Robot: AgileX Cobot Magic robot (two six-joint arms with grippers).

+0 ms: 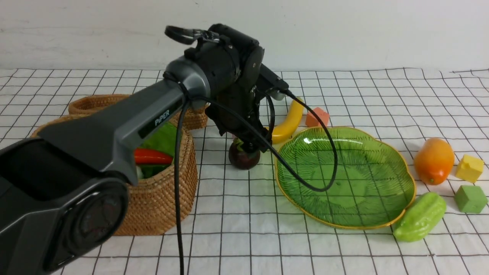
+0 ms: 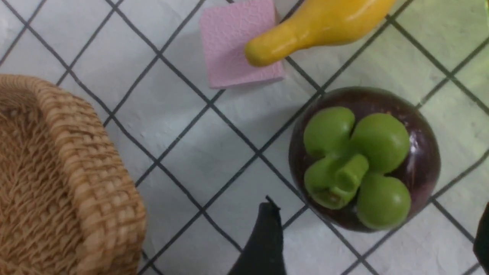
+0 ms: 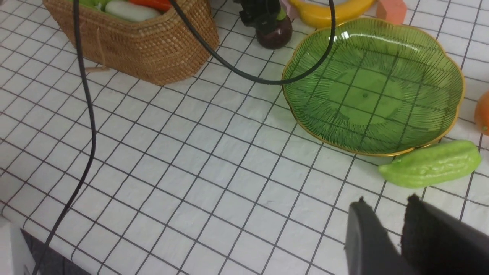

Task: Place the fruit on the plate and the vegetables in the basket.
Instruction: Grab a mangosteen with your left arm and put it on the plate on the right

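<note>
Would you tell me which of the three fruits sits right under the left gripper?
The mangosteen, dark purple with a green cap, sits directly below the left gripper. The banana and mango lie farther off.

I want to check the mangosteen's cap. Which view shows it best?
The left wrist view: the mangosteen fills it from above, green cap plain. The front view hides its top behind the left arm; the right wrist view shows it small and far.

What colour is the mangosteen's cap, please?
Bright green, on the dark purple mangosteen; clearest in the left wrist view.
</note>
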